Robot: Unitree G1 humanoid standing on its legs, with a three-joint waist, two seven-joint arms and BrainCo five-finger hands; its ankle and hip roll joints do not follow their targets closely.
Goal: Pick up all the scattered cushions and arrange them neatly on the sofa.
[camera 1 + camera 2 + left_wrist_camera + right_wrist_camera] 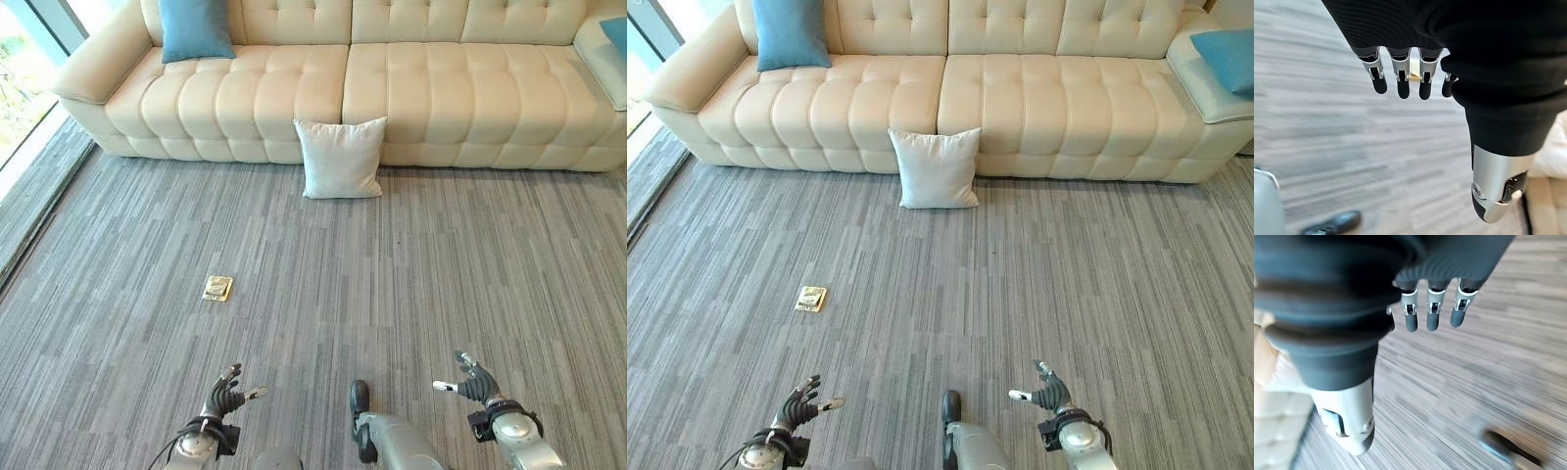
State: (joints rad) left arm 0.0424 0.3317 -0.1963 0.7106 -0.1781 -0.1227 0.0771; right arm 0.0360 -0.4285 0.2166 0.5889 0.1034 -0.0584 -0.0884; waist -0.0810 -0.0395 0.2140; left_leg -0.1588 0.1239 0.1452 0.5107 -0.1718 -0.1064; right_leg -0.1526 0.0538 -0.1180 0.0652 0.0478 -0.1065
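Grey carpet (411,284) lies open before the sofa (421,98), white cushion (341,159) leaning at its front edge, both hands' fingers (1403,85) empty, relaxed.

looks like an office lounge or lobby seating area; long cream tufted sofa (343,88) spans the far side; grey striped carpet tiles (392,284) cover the whole floor in front of the sofa, commercial style; small brass floor outlet plate (217,288) set into the carpet, well in front of the sofa's left half; floor-to-ceiling window (24,88) just past the sofa's left arm; blue cushion (196,27) on the sofa's left seat, white cushion (341,159) leaning against its front
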